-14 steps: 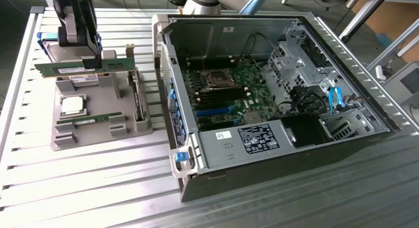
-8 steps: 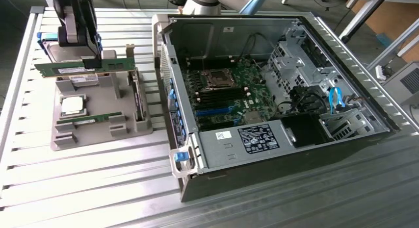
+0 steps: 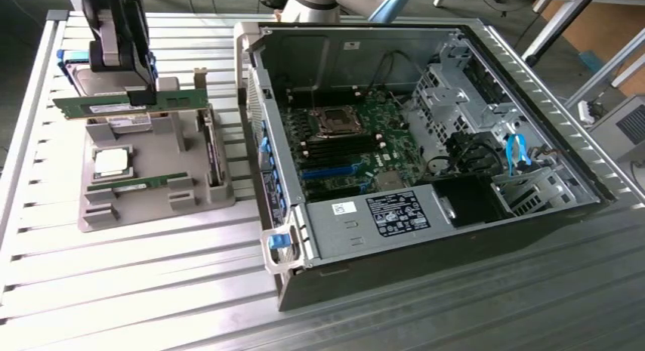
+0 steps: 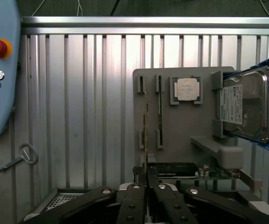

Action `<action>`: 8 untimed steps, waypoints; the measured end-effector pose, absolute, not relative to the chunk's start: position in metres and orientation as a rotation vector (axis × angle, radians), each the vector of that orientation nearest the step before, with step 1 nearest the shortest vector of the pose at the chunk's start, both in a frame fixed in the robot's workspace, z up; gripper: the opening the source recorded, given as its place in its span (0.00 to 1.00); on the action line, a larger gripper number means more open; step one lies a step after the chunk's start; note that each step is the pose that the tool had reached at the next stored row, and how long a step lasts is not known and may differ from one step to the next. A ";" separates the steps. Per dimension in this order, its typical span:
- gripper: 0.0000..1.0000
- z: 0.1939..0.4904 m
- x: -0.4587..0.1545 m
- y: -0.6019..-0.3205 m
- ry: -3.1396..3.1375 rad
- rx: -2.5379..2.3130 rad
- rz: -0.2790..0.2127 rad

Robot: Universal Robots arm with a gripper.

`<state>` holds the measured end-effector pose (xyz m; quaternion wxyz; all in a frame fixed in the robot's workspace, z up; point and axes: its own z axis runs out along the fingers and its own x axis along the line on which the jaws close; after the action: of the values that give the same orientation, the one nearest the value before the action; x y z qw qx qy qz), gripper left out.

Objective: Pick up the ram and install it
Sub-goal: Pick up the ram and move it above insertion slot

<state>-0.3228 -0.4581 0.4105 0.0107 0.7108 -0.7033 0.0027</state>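
parts holder on table at the exterior view's left, open computer case at centre and right, ram above holder at upper left, processor on holder

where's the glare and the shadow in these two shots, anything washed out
Exterior view: soft sheen on the slatted table at that view's lower left, the case interior in shade, the ram in the jaws evenly lit. Wrist view: bright streaks run along the table slats, the processor lid looks washed pale, dark backdrop beyond the table edge.

The gripper hides the middle of the ram, its top cut off; the hard drive runs off the wrist view.
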 end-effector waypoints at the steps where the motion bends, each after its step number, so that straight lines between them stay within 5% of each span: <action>1: 0.13 0.411 -0.321 -0.458 -2.195 2.218 0.008; 8: 0.13 0.410 -0.308 -0.458 -2.197 2.215 0.008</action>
<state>-0.3080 -0.4582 0.4104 0.0108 0.7100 -0.7041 0.0026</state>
